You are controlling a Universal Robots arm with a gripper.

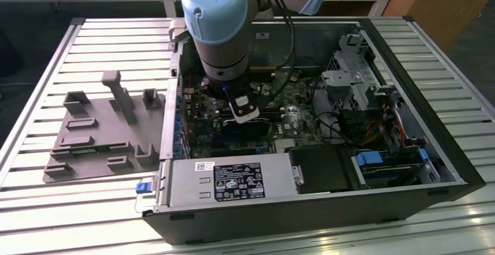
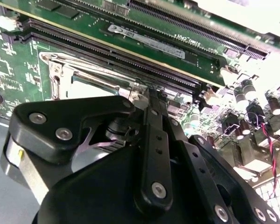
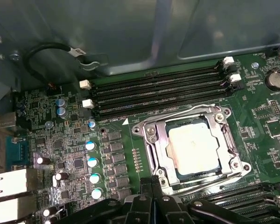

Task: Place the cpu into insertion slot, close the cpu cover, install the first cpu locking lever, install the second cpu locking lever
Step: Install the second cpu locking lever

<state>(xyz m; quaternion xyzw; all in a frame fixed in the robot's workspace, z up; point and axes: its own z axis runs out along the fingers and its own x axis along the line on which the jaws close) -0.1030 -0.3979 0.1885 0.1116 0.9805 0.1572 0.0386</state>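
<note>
The gripper's black linkage [image 2: 154,154] hides most of the cpu cover [image 2: 79,77]

Legible text: none you can read. Power supply label [image 1: 241,186] and memory module sticker [image 2: 147,41] carry unreadable print.

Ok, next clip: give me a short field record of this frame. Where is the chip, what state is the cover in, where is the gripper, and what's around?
setting: open computer case on a slatted table
chip: lies flat in the socket on the green board
cover: metal frame lies down around the chip, chip top showing through its window
gripper: low over the board, at the socket's edge; whether it touches the frame cannot be told
arm: reaches down into the case
beside case: grey parts holder, at the exterior view's left
</note>
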